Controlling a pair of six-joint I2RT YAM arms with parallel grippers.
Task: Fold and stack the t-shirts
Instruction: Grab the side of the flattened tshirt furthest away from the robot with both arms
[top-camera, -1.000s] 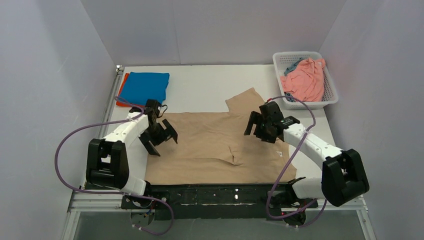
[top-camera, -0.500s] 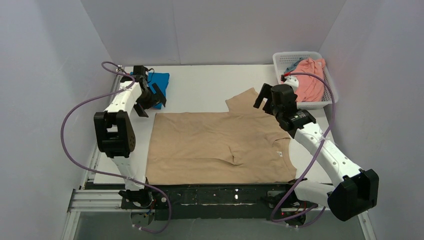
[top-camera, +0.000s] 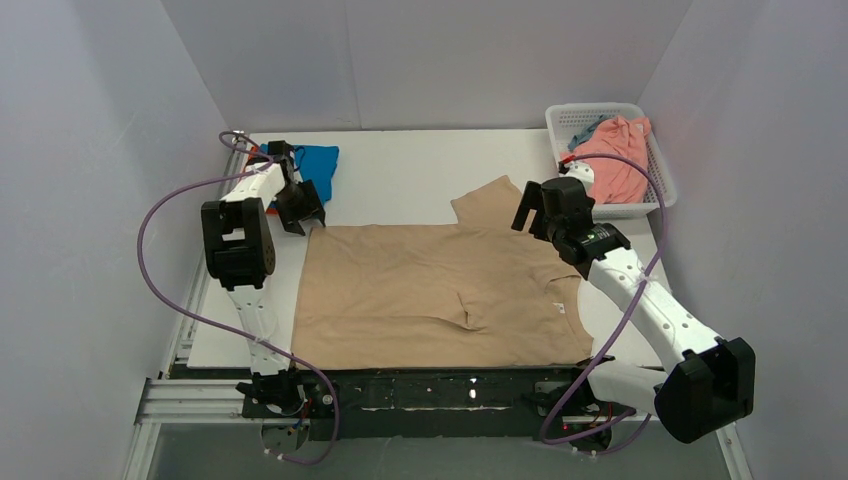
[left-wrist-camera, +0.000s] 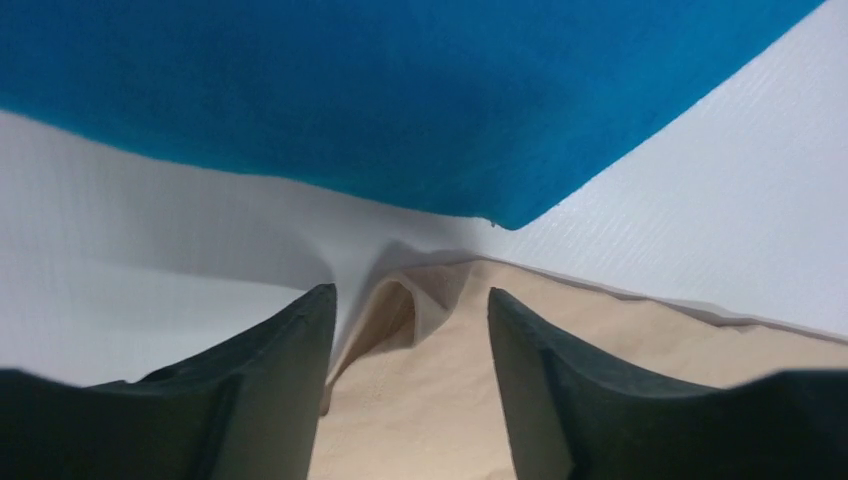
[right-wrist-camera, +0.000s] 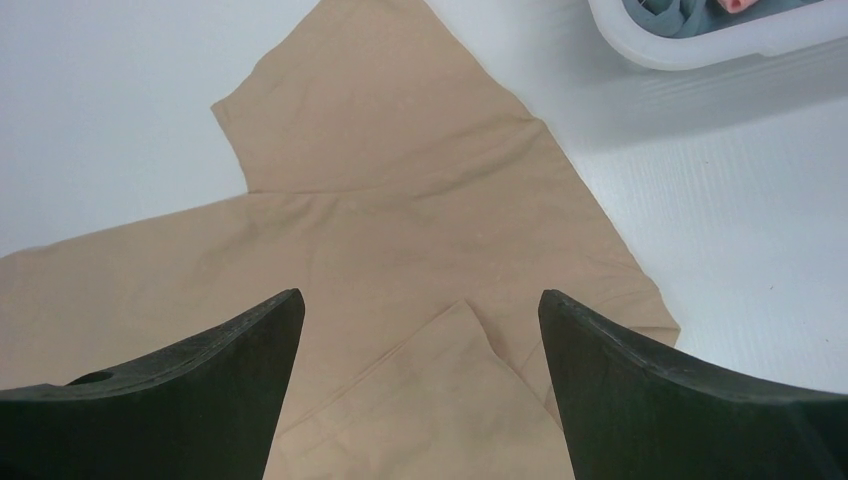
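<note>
**Far-edge grab, fold about to begin.** A beige-tan soft cloth t-shirt (top-camera: 430, 290) lies spread flat over the near half of the white table (top-camera: 420, 160). Its collar points right and its hem left, and its near edge runs along the table's near lip.

The left gripper (top-camera: 300, 210) sits low at the shirt's far-left corner. Its wrist view shows the jaws partly open, straddling the curled tip of the cloth with nothing pinched. The right gripper (top-camera: 530, 210) hovers over the far shoulder, just near of the sleeve that juts toward the back, with its jaws spread wide and empty.

The first fold of this shirt looks about to start. Each arm would need to drop, close on the far edge, and carry it toward the near side in step with the other, so the cloth does not skew.

Room is tight on the left. A folded bright blue t-shirt (top-camera: 312, 165) lies just beyond the left gripper, with only a thin strip of bare table between its corner and the beige corner, and the table's left edge is close by. A careless closing there could snag the blue cloth.

On the far right, a white plastic mesh basket (top-camera: 660, 185) holds a crumpled salmon pink t-shirt (top-camera: 615, 160) and a grey-blue t-shirt (top-camera: 588, 130). It stands near the right gripper but apart from it. Bare table lies at the far centre, between the blue shirt and the basket.
</note>
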